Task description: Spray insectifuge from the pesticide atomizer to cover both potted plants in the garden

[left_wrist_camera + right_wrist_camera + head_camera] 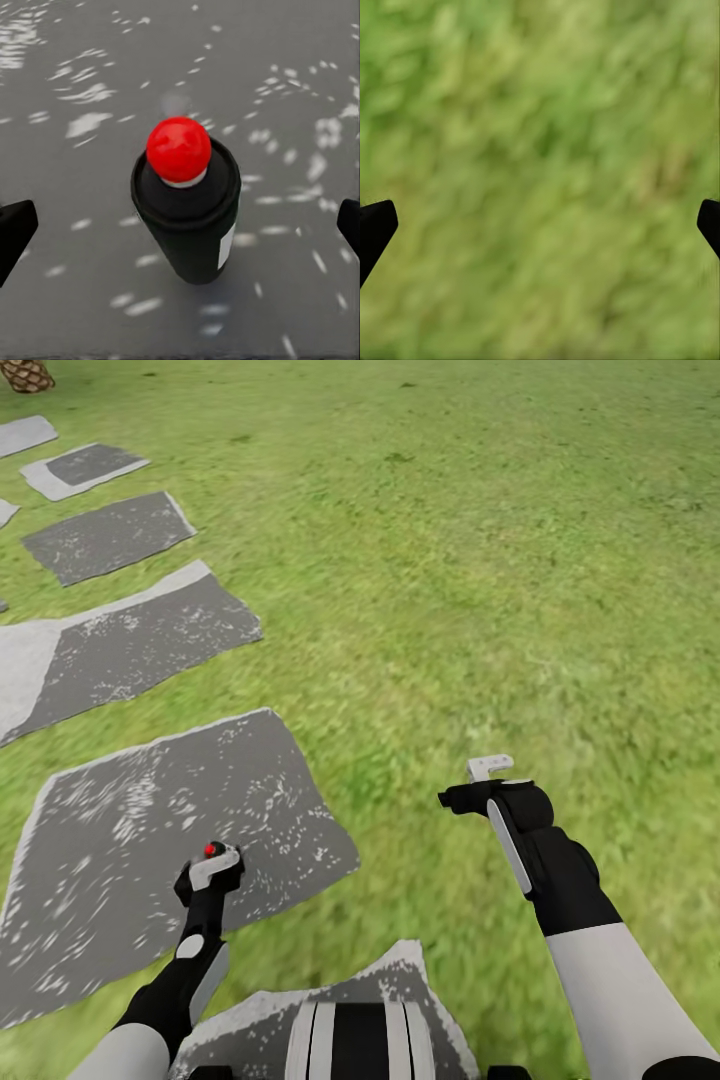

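left pincer [180, 225]: fingers spread wide, touching nothing | slim black spray bottle with red ball tip and white label [187, 206]: upright between them over speckled grey stone paving slab [82, 82] | right pincer [540, 225]: agape, empty, above green lawn [540, 135]

atomizer [191, 217]: matt black, glossy red tip | paving [150, 830]: rough speckled stone

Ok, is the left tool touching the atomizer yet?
Apart. In the left wrist view the atomizer sits inside the open left tool, with grey paving showing between it and each fingertip.
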### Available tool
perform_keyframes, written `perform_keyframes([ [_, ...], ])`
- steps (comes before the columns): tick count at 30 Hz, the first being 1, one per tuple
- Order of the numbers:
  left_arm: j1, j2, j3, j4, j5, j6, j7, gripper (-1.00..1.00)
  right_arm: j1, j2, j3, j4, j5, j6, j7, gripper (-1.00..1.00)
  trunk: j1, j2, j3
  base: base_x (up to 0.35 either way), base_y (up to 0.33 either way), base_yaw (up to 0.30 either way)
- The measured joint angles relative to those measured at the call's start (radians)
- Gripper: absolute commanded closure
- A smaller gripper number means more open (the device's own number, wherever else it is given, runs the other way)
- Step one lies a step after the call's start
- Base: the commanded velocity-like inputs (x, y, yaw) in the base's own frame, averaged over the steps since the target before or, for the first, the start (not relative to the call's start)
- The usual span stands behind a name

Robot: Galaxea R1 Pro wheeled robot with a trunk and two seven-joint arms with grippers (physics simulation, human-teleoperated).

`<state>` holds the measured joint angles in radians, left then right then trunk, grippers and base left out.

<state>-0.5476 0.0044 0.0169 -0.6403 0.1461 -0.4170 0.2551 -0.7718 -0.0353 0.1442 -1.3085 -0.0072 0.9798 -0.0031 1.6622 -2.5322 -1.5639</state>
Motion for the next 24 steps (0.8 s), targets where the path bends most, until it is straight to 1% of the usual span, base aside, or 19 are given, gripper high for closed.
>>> perform_keyframes([
  [8,0.0,0.004,0.002,0.014,0.0,0.001,-0.005,-1.0,0.0,0.0,0.0,0.0,0.0,0.0,0.0,-1.0,0.004,-0.002,-0.031,0.0,0.0,0.0],
  [14,0.0,0.004,0.003,0.015,0.001,-0.005,-0.005,-1.0,0.0,0.0,0.0,0.0,0.0,0.0,0.0,-1.0,0.004,-0.002,-0.031,0.0,0.0,0.0],
  [17,0.0,0.005,0.003,0.028,0.001,-0.002,-0.006,-1.0,0.0,0.0,0.0,0.0,0.0,0.0,0.0,-1.0,0.005,-0.003,-0.043,0.0,0.0,0.0],
  [20,0.0,0.005,0.002,0.016,-0.001,-0.007,-0.006,-1.0,0.0,0.0,0.0,0.0,0.0,0.0,0.0,-1.0,0.006,-0.003,-0.054,0.0,0.0,0.0],
  [24,0.0,0.003,0.002,-0.011,-0.002,-0.025,-0.006,-1.0,0.0,0.0,0.0,0.0,0.0,0.0,0.0,-1.0,0.006,-0.003,-0.054,0.0,0.0,0.0],
])
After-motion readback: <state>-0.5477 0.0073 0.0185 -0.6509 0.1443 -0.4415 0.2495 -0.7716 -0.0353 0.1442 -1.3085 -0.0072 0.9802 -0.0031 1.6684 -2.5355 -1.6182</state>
